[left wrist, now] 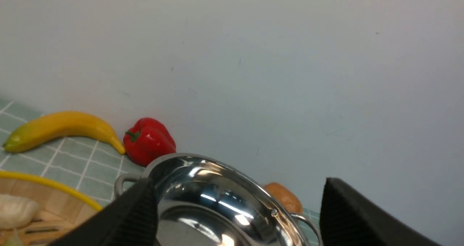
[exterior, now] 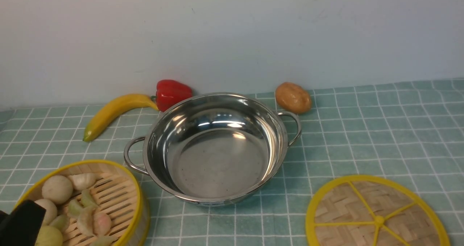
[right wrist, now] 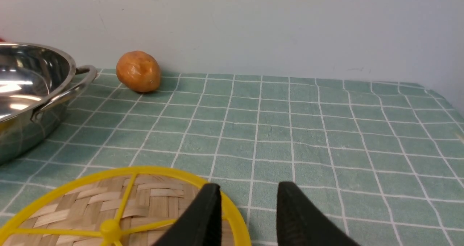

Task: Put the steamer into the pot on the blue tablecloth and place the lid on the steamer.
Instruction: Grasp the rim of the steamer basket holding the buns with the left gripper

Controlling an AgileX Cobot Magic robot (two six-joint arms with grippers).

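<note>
Steel pot (exterior: 217, 166), empty, stands mid-cloth on the blue tablecloth (exterior: 362, 130), its loop handles to left and right. Steamer (exterior: 119, 188), holding pale buns and dumplings, sits on the cloth near-left of the pot, just beside its left handle and outside it. Lid (exterior: 377, 217) lies flat on the cloth near-right of the pot, apart from it. Behind the pot, by the wall: banana (exterior: 112, 111), red pepper (exterior: 172, 93), potato (exterior: 293, 97). My left gripper (left wrist: 238, 188) has its fingers spread wide, holding nothing; in the front view I see only a black part of it over the steamer's near-left edge. My right gripper (right wrist: 249, 191) has its fingers parted by a narrow gap, one over the lid's yellow rim, the other over bare cloth; whether either touches the lid I cannot tell.
</note>
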